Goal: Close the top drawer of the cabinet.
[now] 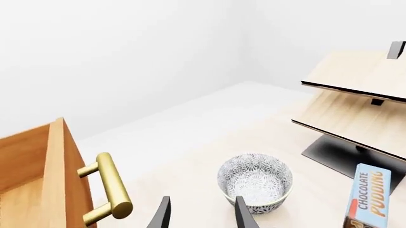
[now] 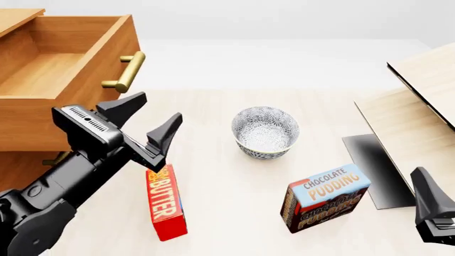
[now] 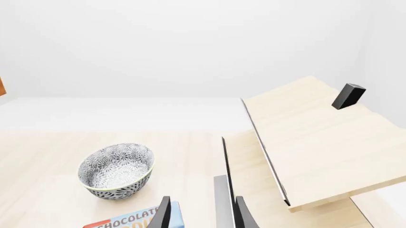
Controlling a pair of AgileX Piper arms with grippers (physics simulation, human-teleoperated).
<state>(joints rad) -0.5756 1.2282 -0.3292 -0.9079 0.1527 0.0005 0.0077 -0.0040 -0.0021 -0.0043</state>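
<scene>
Top drawer (image 2: 67, 66) sticks out of the cabinet (image 2: 21, 160), its gold handle (image 2: 127, 72) lying level. Left pincer (image 2: 146, 128) hangs open just beside that handle. Right pincer (image 2: 433, 213) is far away; it stands open.

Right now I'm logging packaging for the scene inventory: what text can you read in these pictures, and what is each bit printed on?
"BUTTER": on the red butter box lying flat on the table; the smaller print above it is cut off by the left tool.
"CHOCOLATE PUDDING": on the blue top of the pudding box.
The darker lettering on the pudding box's brown front is too blurred to read.
The patterned bowl carries no text.
</scene>
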